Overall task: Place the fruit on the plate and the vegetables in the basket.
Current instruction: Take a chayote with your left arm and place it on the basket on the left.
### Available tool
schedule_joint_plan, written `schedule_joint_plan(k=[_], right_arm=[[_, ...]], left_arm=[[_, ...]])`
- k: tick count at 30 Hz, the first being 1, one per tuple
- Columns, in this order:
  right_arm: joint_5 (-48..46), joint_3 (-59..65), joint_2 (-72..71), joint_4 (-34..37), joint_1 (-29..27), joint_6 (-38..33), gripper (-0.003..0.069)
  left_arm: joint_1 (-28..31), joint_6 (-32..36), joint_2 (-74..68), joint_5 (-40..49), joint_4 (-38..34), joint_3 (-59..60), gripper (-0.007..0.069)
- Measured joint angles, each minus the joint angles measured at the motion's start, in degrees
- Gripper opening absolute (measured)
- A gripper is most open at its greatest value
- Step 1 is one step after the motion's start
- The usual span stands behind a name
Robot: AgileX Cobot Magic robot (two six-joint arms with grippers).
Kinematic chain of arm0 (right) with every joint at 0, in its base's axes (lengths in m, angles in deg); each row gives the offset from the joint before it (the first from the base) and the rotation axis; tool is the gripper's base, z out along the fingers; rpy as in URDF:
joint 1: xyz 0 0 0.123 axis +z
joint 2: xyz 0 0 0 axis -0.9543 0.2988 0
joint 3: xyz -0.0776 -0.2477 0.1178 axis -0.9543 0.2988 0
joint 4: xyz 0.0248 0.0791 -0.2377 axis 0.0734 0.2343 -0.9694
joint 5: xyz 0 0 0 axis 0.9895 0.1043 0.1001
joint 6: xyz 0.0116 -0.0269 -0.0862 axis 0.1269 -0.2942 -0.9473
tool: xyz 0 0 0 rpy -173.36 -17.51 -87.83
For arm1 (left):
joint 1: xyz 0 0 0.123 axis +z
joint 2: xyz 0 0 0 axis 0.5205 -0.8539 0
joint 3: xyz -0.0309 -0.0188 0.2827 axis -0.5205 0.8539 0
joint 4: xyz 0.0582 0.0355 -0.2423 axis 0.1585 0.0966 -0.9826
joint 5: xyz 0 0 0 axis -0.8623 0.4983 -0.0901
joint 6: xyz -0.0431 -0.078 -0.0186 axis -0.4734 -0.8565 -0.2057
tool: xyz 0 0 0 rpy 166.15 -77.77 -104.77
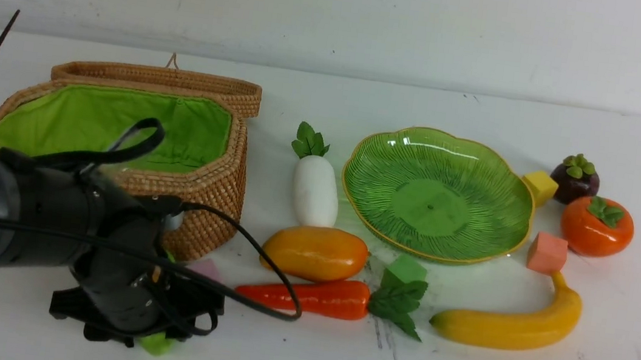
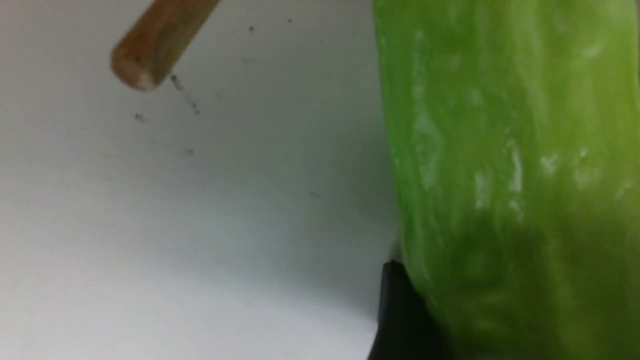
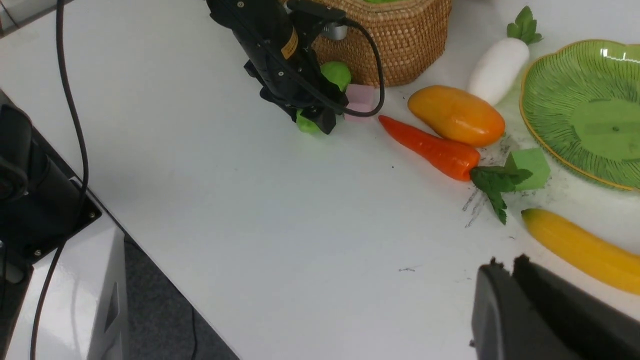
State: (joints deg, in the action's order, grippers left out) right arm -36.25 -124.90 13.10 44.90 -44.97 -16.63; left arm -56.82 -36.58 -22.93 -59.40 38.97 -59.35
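The left fingers (image 2: 397, 320) flank the cucumber (image 2: 500, 175) on the counter (image 2: 200, 225), beside the basket (image 1: 210, 185); clamping cannot be determined. The right fingers (image 3: 500, 310) are together, holding nothing. The basket stands open, showing only green lining (image 1: 90, 115); the plate (image 1: 481, 163) is bare.

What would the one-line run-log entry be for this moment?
left claw: straddling cucumber, grip unclear | right claw: shut, empty | plate: empty | basket: open

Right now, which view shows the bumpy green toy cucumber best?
Left wrist view: the cucumber's bumpy skin is close up. Front shows only a tip below the left gripper; right wrist shows both ends.
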Motion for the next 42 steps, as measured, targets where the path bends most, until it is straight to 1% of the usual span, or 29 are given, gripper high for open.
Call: schedule_joint_plan(k=[3, 7, 10, 12, 14, 16, 18, 21, 23, 25, 30, 33, 34, 36, 40, 42], right_arm=[[-0.11, 0.00, 0.00, 0.00, 0.00, -0.13, 0.0043], [-0.11, 0.00, 0.00, 0.00, 0.00, -0.19, 0.0048], [-0.11, 0.00, 0.00, 0.00, 0.00, -0.19, 0.0051], [-0.11, 0.00, 0.00, 0.00, 0.00, -0.19, 0.0054], [-0.05, 0.00, 0.00, -0.07, 0.00, -0.19, 0.0055], [0.50, 0.00, 0.00, -1.10, 0.00, -0.07, 0.0057], [1.47, 0.00, 0.00, -2.72, 0.00, 1.12, 0.0058], [4.06, 0.00, 0.00, -8.40, 0.00, 7.35, 0.0062], [4.86, 0.00, 0.00, -11.96, 0.00, 11.50, 0.0064], [4.95, 0.00, 0.00, -14.59, 0.00, 14.70, 0.0067], [4.74, 0.00, 0.00, -16.26, 0.00, 16.38, 0.0072], [3.44, 0.00, 0.00, -15.67, 0.00, 16.38, 0.0074], [3.28, 0.00, 0.00, -15.54, 0.00, 16.38, 0.0075], [1.07, 0.00, 0.00, -14.56, 0.00, 16.38, 0.0076], [-1.17, 0.00, 0.00, -13.90, 0.00, 16.38, 0.0076], [-1.59, 0.00, 0.00, -13.90, 0.00, 16.38, 0.0076]], left_arm=[[0.00, 0.00, 0.12, 1.51, 0.00, -0.20, 0.0430], [0.00, 0.23, 2.77, 9.51, -0.99, -0.26, 0.0429], [-0.21, 2.26, 6.53, 14.24, -2.61, -0.26, 0.0429], [-1.59, 4.35, 10.77, 18.10, -3.99, -0.26, 0.0429], [-4.16, 6.86, 14.99, 20.29, -5.75, -0.26, 0.0429], [-7.49, 10.36, 18.43, 19.69, -7.45, -0.26, 0.0429], [-10.92, 13.73, 20.68, 16.82, -8.64, -0.26, 0.0429], [-16.81, 19.88, 21.36, 7.72, -9.93, -2.33, 0.0429], [-18.51, 23.87, 19.15, 2.64, -9.93, -6.33, 0.0429], [-18.86, 27.75, 15.13, -0.29, -10.32, -11.54, 0.0429], [-18.86, 36.27, 1.58, -2.25, -9.93, -27.97, 0.0429], [-18.86, 39.83, -7.84, -0.99, -10.27, -36.83, 0.0428], [-18.86, 39.99, -8.44, -0.82, -10.27, -37.44, 0.0428], [-18.80, 41.18, -15.44, 2.41, -9.93, -45.22, 0.0428], [-18.68, 41.65, -20.51, 7.01, -9.93, -52.85, 0.0428], [-18.68, 41.65, -20.04, 8.35, -9.93, -53.65, 0.0428]])
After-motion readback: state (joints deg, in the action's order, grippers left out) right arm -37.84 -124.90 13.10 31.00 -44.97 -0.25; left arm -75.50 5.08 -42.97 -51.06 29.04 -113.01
